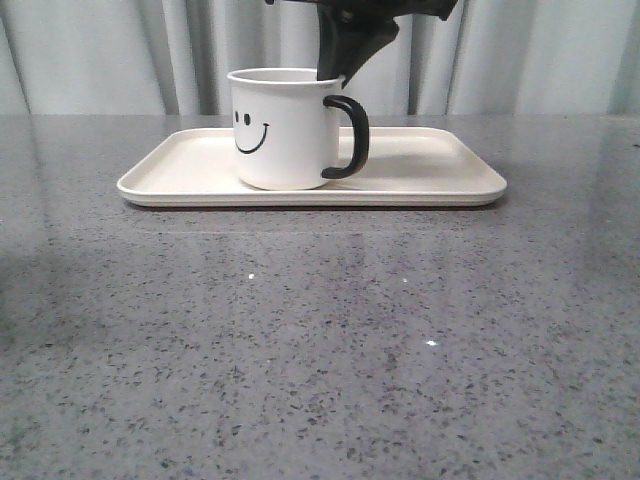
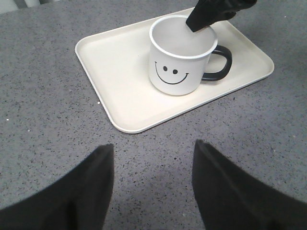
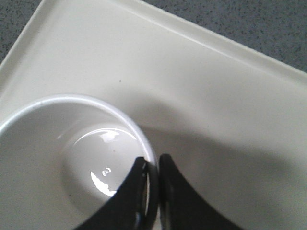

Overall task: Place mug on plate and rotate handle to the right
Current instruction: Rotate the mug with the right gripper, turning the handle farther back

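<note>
Mug: white mug (image 1: pixel 283 128) with a smiley face stands upright on the plate (image 1: pixel 430 170), directly beneath the right gripper (image 3: pixel 152 191).
Handle: black handle (image 1: pixel 350 137) points to the right in the front view, just below that gripper's fingertips.
Right gripper: clenched on the mug's rim, one finger (image 3: pixel 127 199) inside the cup, the other outside.
Left gripper: left gripper (image 2: pixel 152 184) hangs released, jaws spread, over the grey table (image 1: pixel 320 340), well apart from plate and mug, which lie ahead of its fingers.
</note>
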Motion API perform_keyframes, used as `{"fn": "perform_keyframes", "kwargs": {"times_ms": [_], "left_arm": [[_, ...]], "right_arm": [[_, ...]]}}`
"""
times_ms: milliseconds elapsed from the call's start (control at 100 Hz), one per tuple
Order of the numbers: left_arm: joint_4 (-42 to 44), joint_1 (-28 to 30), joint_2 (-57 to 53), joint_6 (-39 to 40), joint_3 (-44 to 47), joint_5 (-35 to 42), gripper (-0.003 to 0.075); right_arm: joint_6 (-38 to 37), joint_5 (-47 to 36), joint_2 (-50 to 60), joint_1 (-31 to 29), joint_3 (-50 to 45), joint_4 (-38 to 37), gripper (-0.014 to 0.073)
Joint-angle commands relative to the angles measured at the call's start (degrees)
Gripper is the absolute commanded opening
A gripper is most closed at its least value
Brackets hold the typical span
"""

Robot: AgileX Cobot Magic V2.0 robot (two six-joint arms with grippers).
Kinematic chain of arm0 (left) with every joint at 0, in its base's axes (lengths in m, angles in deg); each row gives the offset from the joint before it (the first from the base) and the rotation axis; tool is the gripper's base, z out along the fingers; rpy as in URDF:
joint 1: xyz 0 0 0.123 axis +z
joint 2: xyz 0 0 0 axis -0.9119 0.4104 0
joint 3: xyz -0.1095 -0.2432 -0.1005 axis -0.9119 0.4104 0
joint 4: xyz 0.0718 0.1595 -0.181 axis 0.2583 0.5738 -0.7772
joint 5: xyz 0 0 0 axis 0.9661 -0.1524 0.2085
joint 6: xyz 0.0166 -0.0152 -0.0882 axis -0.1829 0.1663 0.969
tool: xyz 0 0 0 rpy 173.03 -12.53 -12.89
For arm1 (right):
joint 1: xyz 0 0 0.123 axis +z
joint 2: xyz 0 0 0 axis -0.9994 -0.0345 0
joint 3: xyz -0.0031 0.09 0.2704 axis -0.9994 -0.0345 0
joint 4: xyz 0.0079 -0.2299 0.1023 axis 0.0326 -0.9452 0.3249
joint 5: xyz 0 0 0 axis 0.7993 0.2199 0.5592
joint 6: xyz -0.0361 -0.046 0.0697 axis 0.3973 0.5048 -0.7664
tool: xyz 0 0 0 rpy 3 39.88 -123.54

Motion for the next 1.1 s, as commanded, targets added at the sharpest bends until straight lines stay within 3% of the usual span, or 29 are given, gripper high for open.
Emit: {"fn": "perform_keyframes", "kwargs": {"times_ms": [0, 380, 750, 1090], "left_arm": [[-0.6, -0.5, -0.5, 0.0, -1.6, 3.5, 0.037], [-0.6, -0.5, -0.5, 0.0, -1.6, 3.5, 0.037], [-0.6, -0.5, -0.5, 0.0, -1.6, 3.4, 0.037], [-0.6, -0.5, -0.5, -0.3, -1.6, 2.2, 0.037]], "right_arm": [[0.0, -2.0, 2.9, -0.2, 2.0, 0.2, -0.0065], [2.7, 1.0, 2.9, -0.2, 5.8, -0.4, -0.0069], [22.2, 7.1, 2.9, -0.7, 11.1, 2.9, -0.0067], [41.0, 10.0, 2.9, -4.8, 11.1, 16.6, -0.0067]]}}
